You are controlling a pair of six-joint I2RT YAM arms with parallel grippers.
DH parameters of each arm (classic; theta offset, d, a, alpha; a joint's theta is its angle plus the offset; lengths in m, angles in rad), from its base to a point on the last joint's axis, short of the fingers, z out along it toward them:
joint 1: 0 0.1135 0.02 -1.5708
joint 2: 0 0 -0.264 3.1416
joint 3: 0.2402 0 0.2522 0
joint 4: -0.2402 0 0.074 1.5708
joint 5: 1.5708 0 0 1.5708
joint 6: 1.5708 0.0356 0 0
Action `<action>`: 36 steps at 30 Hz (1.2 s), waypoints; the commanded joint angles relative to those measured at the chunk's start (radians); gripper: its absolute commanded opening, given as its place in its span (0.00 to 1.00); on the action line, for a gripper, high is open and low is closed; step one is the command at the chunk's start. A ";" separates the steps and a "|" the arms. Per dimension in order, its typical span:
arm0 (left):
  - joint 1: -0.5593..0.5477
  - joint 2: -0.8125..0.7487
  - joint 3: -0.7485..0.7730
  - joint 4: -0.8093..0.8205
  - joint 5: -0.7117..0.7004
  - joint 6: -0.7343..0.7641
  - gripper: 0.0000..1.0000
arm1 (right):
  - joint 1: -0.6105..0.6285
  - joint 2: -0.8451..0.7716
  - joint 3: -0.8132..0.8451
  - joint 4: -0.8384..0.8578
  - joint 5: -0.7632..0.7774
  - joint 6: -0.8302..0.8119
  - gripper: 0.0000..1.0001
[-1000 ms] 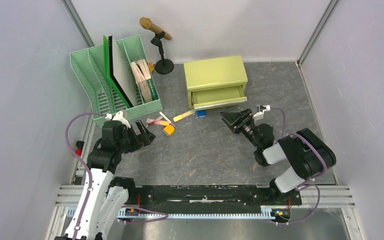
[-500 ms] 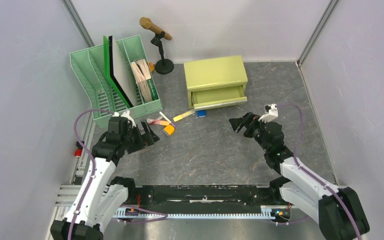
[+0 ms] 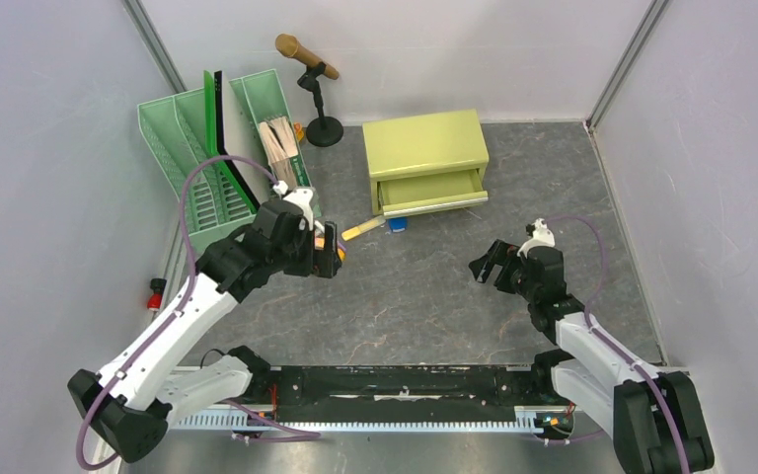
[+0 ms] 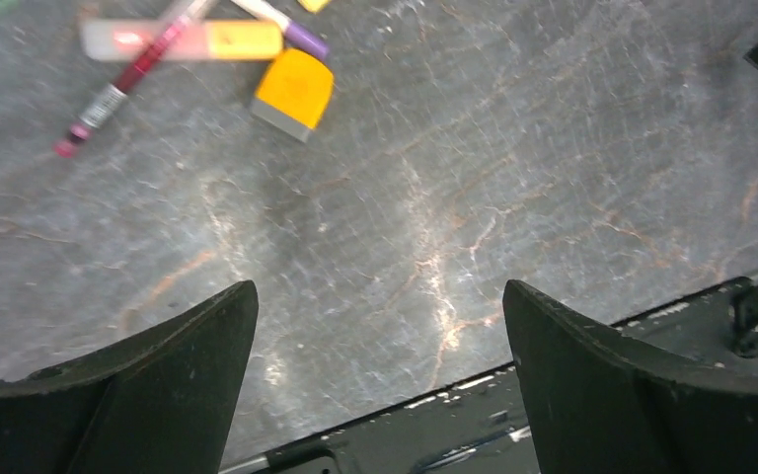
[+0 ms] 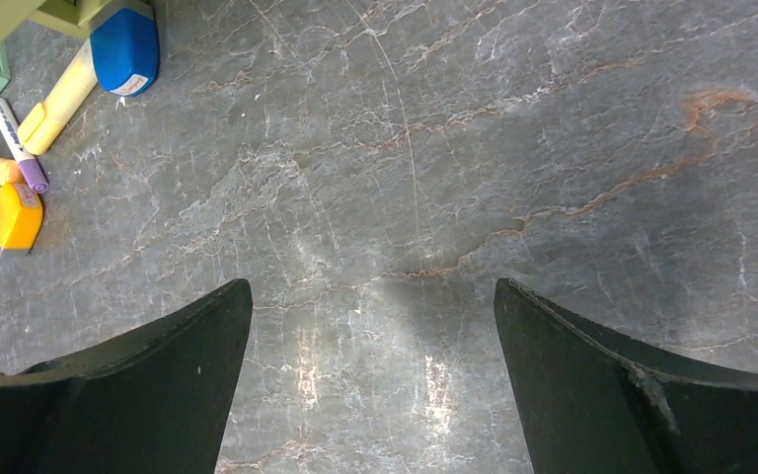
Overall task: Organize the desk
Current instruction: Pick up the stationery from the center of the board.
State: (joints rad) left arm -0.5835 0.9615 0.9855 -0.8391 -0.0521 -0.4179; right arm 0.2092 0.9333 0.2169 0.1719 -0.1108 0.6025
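Observation:
The desk is a dark grey veined tabletop. A cluster of small items lies on it in front of the green rack: an orange block, a pink pen, a pink-yellow highlighter and a purple-capped marker. A yellow highlighter and a blue item lie by the cabinet. My left gripper hovers over the cluster, open and empty. My right gripper is open and empty over bare desk, right of centre.
A yellow-green two-drawer cabinet stands at the back with its lower drawer pulled out. A green file rack with folders stands back left. A microphone on a stand is to the right of it. Pale walls enclose the desk.
My left arm has reached forward and right, from beside the rack to over the pen cluster. My right gripper has drawn back from the cabinet toward the near right.

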 commanded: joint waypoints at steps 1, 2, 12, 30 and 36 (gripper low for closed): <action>-0.016 0.032 0.109 -0.071 -0.175 0.128 1.00 | -0.013 -0.023 0.067 -0.039 -0.016 -0.066 0.98; -0.016 0.037 0.117 -0.067 -0.178 0.130 1.00 | -0.016 -0.027 0.071 -0.048 -0.015 -0.073 0.98; -0.015 0.107 -0.015 0.063 -0.110 0.073 1.00 | -0.059 -0.028 0.089 -0.090 -0.039 -0.092 0.98; -0.015 0.485 0.009 0.266 -0.171 0.105 1.00 | -0.097 -0.003 0.096 -0.082 -0.066 -0.097 0.98; -0.015 0.602 0.037 0.305 -0.211 0.143 1.00 | -0.100 -0.004 0.092 -0.082 -0.048 -0.108 0.98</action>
State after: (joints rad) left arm -0.5961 1.5158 0.9726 -0.5938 -0.2012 -0.3344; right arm 0.1158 0.9291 0.2680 0.0761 -0.1650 0.5198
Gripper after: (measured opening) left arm 0.994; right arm 0.979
